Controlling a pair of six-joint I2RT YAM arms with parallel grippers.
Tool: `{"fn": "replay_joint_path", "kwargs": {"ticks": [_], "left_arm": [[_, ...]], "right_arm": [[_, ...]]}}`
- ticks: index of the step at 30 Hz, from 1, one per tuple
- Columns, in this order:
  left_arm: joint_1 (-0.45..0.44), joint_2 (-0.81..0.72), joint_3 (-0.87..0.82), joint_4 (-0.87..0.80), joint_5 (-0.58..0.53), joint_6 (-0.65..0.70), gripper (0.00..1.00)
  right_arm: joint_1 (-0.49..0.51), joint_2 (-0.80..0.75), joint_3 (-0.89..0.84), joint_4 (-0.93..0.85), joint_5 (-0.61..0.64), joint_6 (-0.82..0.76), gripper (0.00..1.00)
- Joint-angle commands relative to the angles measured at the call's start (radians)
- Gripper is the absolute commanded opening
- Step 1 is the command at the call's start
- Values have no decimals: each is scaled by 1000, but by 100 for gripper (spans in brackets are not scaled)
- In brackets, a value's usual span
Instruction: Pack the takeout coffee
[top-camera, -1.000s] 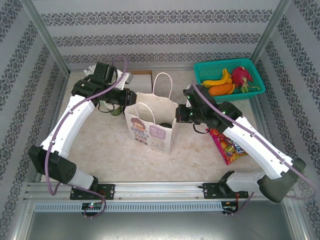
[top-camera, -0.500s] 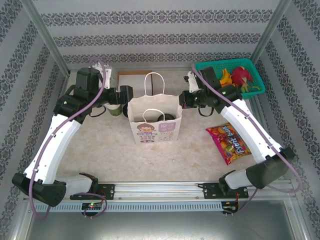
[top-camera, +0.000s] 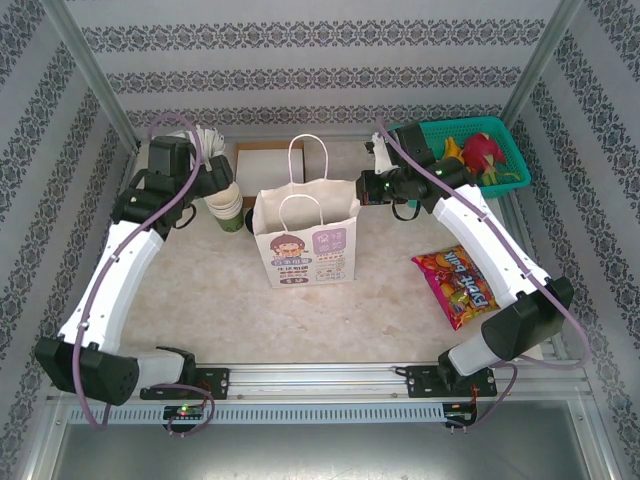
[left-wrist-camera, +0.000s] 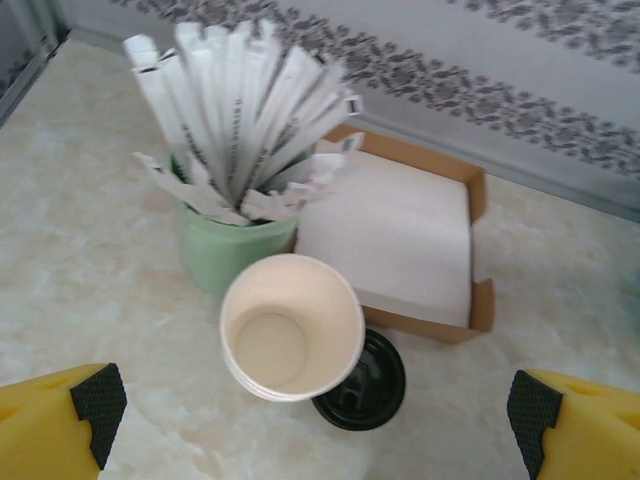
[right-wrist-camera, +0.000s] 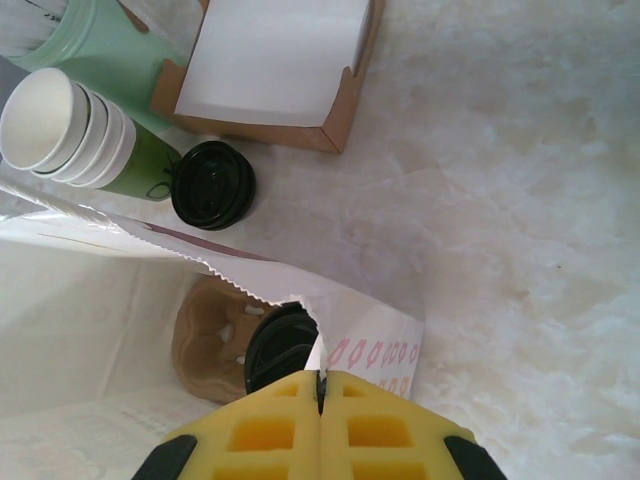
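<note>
Pinching the serrated rim of the paper bag (right-wrist-camera: 90, 290), the right gripper (right-wrist-camera: 320, 385) has its yellow fingers pressed together on the paper at the bottom of the right wrist view. Just above them, inside the bag, the takeout coffee (right-wrist-camera: 280, 345) shows its black lid, seated in a brown cardboard carrier (right-wrist-camera: 205, 345). The left gripper (left-wrist-camera: 315, 405) hangs with its fingers wide apart, holding nothing, over the stacked cream cups (left-wrist-camera: 290, 325). A loose black lid (left-wrist-camera: 370, 385) lies just beside them at lower right, the green cup of white sticks (left-wrist-camera: 225, 250) at upper left, a napkin box (left-wrist-camera: 400, 240) at right
</note>
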Motion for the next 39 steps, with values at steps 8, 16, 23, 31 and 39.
{"fn": "replay_joint_path", "kwargs": {"ticks": [8,16,23,31,39], "left_arm": [[195,133,79,48,166,-58,99],[280,229,141,32,256,-60,83],[276,378,340,-106,259,-14,45],[217,515,540,-266,182,53,35],[203,596,623,-314,149,76,30]], "right_arm": [[-12,-63,8,30,15,-16,56],[-14,-258,-154,213,158,39,98],[-21,-424,-314,317,369,138,98],[-29,-462,-348,325,406,142,98],[-30,-459,-351,311,410,134,98]]}}
